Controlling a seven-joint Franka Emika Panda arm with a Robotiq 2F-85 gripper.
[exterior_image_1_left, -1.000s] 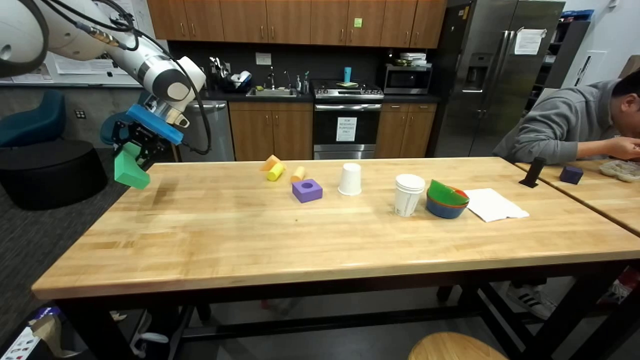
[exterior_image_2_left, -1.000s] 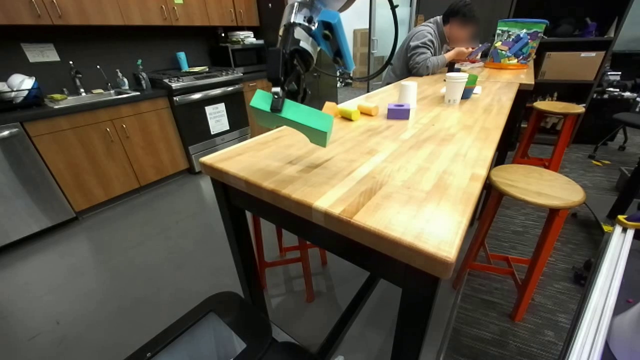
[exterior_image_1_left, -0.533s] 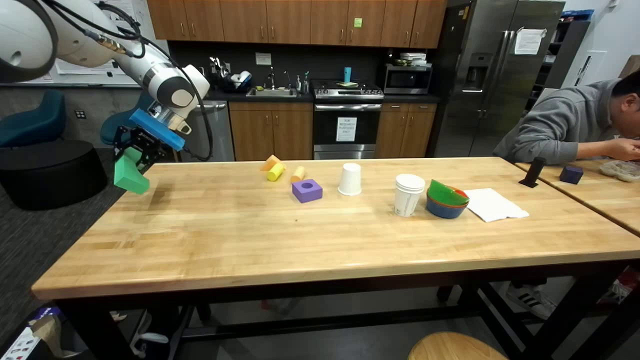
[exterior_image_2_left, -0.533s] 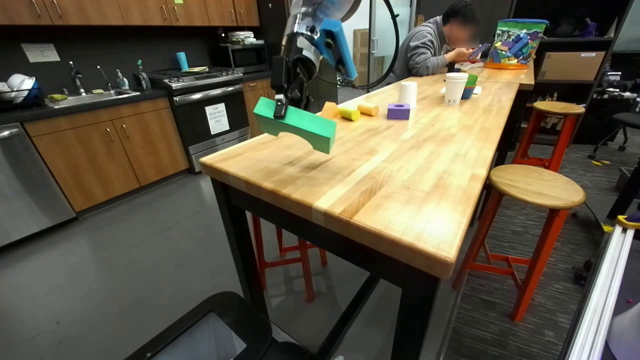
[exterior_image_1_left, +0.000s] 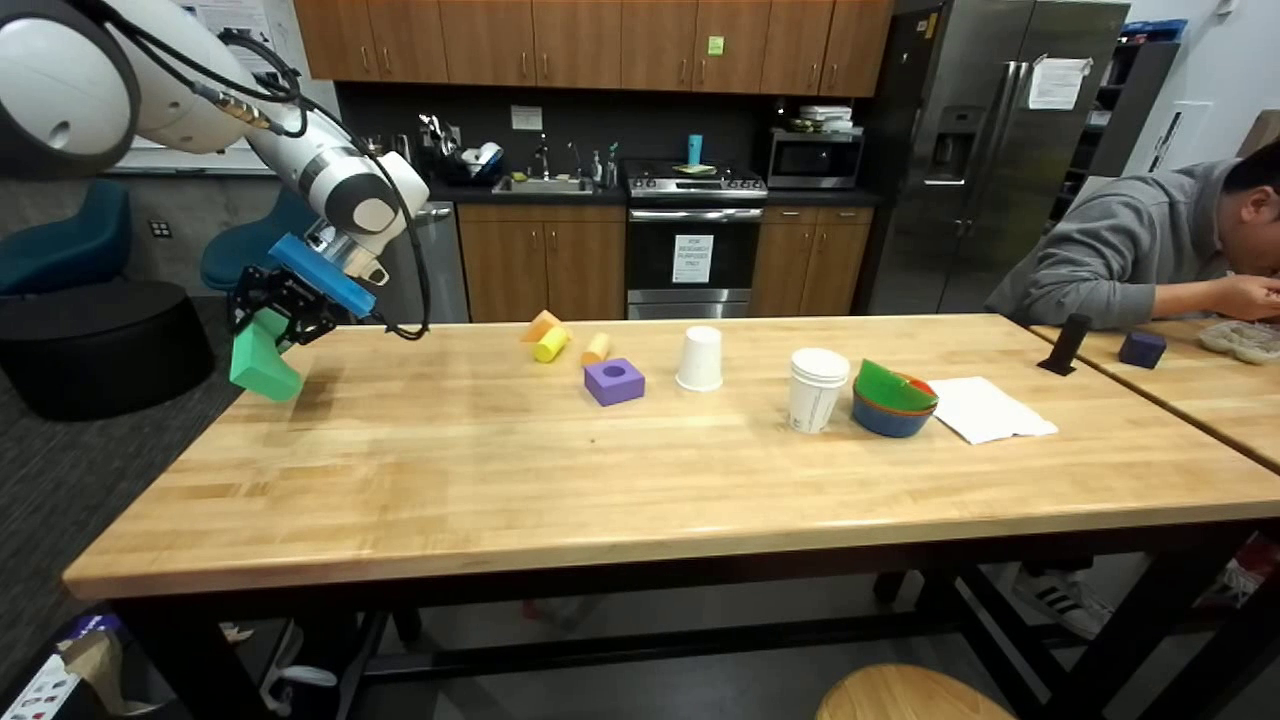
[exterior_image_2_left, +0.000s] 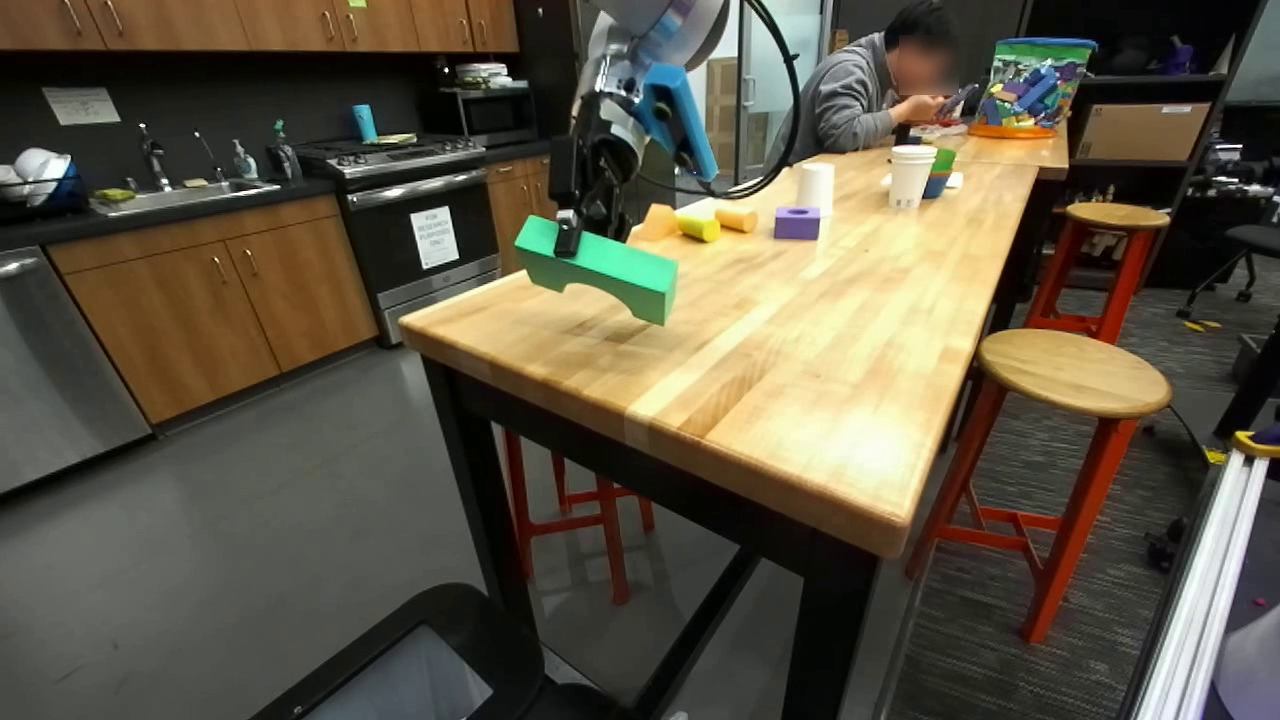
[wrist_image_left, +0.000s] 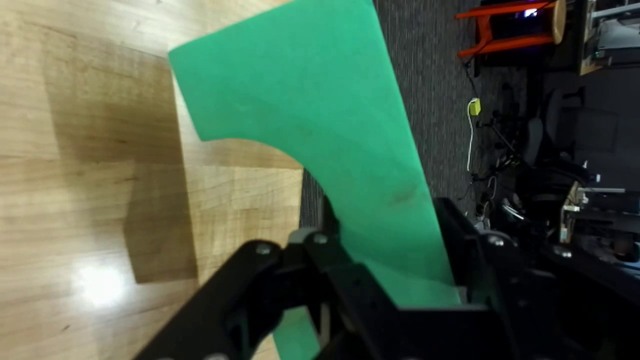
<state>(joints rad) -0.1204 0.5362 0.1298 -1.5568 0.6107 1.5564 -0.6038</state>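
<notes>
A green arch-shaped block (exterior_image_1_left: 262, 365) is held above the near end of the wooden table (exterior_image_1_left: 600, 490); the block also shows in an exterior view (exterior_image_2_left: 625, 275) and in the wrist view (wrist_image_left: 320, 100). My gripper (wrist_image_left: 387, 220) is shut around the arch toward one end, a finger on either side. In an exterior view, the gripper (exterior_image_2_left: 567, 238) points down and the block is slightly tilted. The block's shadow lies on the tabletop, apart from it. The block's gripped part is partly hidden behind the fingers in the wrist view.
On the table are a purple holed block (exterior_image_1_left: 615, 384), a yellow cylinder (exterior_image_1_left: 550, 346), an orange cylinder (exterior_image_1_left: 596, 349), an orange block (exterior_image_2_left: 656, 222), an upturned white cup (exterior_image_1_left: 700, 360), stacked cups (exterior_image_1_left: 815, 400), a blue bowl (exterior_image_1_left: 890, 420) and white paper (exterior_image_1_left: 990, 412). A person (exterior_image_1_left: 1110, 250) sits beyond.
My gripper and the green block have moved down toward the table and slightly toward the tabletop's middle. The block stays in the grip. The table objects have not moved.
</notes>
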